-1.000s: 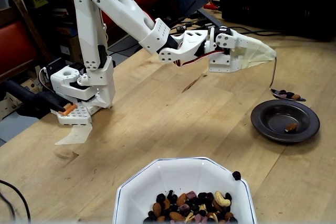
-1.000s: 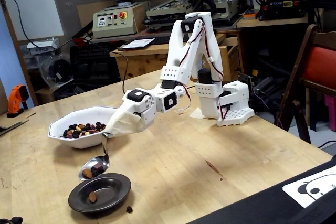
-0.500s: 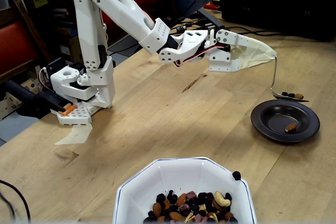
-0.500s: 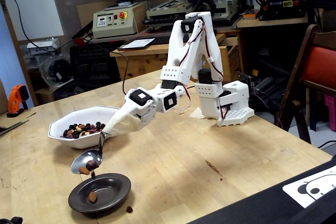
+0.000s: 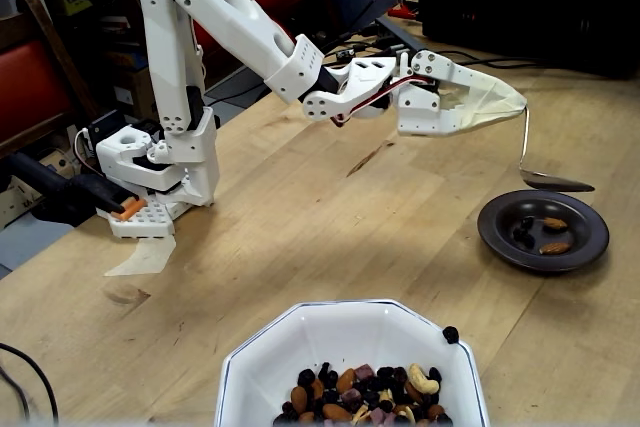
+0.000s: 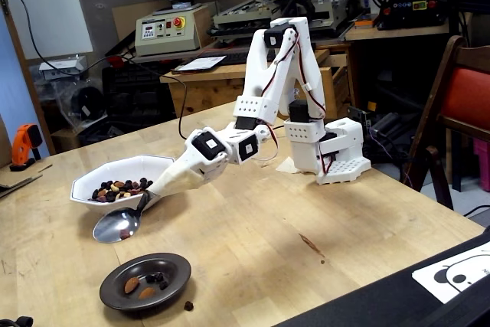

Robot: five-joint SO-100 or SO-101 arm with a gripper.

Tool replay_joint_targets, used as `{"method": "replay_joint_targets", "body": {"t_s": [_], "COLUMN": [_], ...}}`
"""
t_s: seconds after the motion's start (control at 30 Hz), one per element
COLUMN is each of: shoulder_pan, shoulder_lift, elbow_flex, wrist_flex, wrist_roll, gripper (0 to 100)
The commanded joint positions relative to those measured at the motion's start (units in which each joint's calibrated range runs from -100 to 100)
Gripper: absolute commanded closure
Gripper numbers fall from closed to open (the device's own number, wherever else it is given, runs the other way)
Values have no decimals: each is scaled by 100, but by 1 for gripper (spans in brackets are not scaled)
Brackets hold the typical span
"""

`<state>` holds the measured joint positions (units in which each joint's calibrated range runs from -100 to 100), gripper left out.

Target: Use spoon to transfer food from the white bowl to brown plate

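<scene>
At the bottom of a fixed view I see the white bowl holding the food. At right, the brown plate holds a few pieces. Above it my end effector, cloth-covered, grips the spoon, tipped with one reddish piece still on it, over the bench.

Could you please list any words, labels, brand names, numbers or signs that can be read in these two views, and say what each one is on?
No text can be read in either fixed view.
The control box on the back bench has a red button and small markings, too blurred to read.
The printed sheet at the table's near right corner shows only a black-and-white cartoon figure, no legible words.
The arm, spoon, white bowl and brown plate carry no visible lettering.
</scene>
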<state>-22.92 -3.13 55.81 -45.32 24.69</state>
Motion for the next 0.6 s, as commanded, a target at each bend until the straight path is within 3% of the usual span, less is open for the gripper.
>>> {"method": "replay_joint_targets", "body": {"t_s": [0.0,0.23,0.57], "shoulder_pan": [-49,-49,-49], "shoulder_lift": [-67,-67,-93], "elbow_flex": [-333,-333,-342], "wrist_flex": [-68,-61,-61], "wrist_roll": [239,664,698], "gripper": [97,97,97]}}
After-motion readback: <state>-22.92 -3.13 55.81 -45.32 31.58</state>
